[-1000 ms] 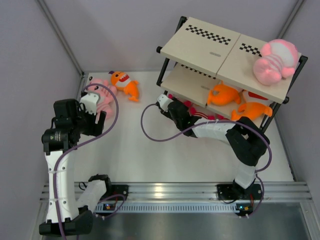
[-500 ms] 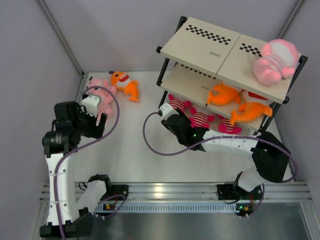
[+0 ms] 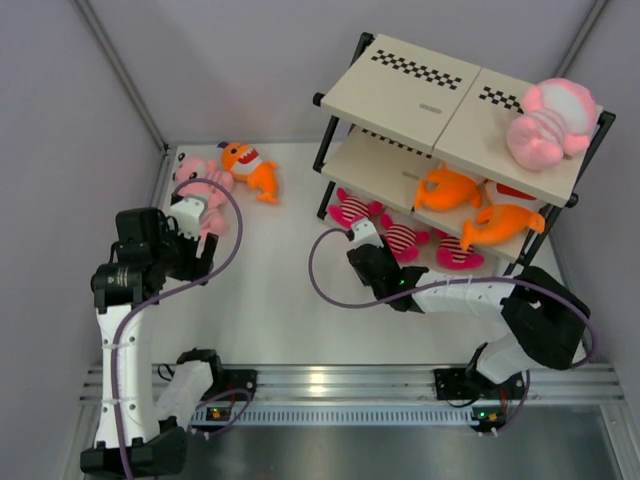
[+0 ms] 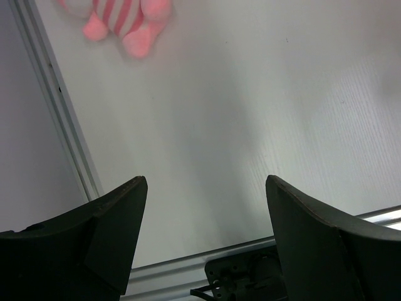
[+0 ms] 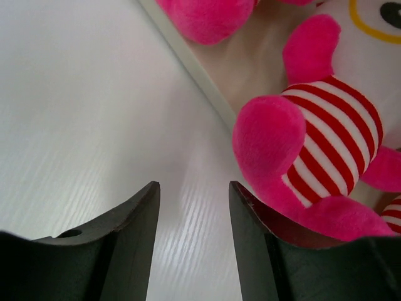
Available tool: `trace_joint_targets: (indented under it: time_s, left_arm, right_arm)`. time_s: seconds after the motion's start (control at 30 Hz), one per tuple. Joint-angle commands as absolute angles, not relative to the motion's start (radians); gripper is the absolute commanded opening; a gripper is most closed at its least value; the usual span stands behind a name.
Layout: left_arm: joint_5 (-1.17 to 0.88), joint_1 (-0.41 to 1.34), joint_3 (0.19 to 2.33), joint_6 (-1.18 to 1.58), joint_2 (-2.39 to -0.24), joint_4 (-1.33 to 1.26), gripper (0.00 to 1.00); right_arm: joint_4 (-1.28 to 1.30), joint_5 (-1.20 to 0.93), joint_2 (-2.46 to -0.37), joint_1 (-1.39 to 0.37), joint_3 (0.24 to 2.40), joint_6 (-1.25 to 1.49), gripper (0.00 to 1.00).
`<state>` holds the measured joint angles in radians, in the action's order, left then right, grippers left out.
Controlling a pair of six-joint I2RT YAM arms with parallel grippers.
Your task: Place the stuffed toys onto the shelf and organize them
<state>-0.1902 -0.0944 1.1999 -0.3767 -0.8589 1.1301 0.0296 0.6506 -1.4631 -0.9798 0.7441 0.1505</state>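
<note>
The shelf (image 3: 410,90) stands at the back right. One pale-pink striped plush (image 3: 545,125) lies on its top board, two orange fish (image 3: 447,188) on the middle tier and three magenta striped plushes (image 3: 400,238) on the bottom tier. Another pale-pink plush (image 3: 200,185) and an orange fish (image 3: 250,170) lie on the table at the back left. My right gripper (image 3: 358,240) is open and empty just in front of the bottom tier; its wrist view (image 5: 193,187) shows a magenta plush (image 5: 313,144) to its right. My left gripper (image 3: 195,250) is open and empty above the table (image 4: 205,182), short of the pale-pink plush (image 4: 119,19).
The side wall and a floor rail (image 4: 56,119) run close on the left of my left gripper. The aluminium rail (image 3: 340,385) with both arm bases lies at the near edge. The shelf's bottom board edge (image 5: 188,63) runs diagonally ahead of my right gripper.
My right gripper has drawn back out from the bottom tier toward the near side, uncovering the magenta plushes there. My left gripper has drifted slightly nearer.
</note>
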Motion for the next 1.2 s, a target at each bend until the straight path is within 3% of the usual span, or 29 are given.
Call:
trace_joint_targets:
  time_s: [0.0,0.47,0.63,0.83,0.97,1.07,1.17]
  left_arm:
    - [-0.184,-0.092,1.193,-0.391,-0.847,1.120,0.82]
    - [-0.178,-0.092,1.197,-0.399,-0.867,1.117,0.82]
    - [-0.189,-0.091,1.193,-0.397,-0.867,1.114,0.82]
    - [-0.219,-0.092,1.193,-0.387,-0.865,1.114,0.82]
    - [-0.248,-0.091,1.190,-0.390,-0.847,1.115,0.82]
    - [-0.262,-0.092,1.195,-0.402,-0.838,1.115,0.83]
    - [-0.256,-0.091,1.203,-0.416,-0.834,1.115,0.83]
  right_arm:
    - [-0.100,0.630,-1.512,-0.899,0.756,0.172,0.48]
    - [-0.101,0.699,-1.654,-0.853,0.902,0.008,0.47]
    - [0.050,0.860,-1.626,-0.917,0.931,0.023,0.48]
    - [0.510,1.038,-1.605,-1.107,1.083,0.381,0.48]
    - [0.841,1.118,-1.595,-1.228,1.091,0.813,0.47]
    - [0.993,1.166,-1.543,-1.241,1.066,1.092,0.42]
    - [0.961,1.203,-1.421,-1.230,0.976,1.180,0.39]
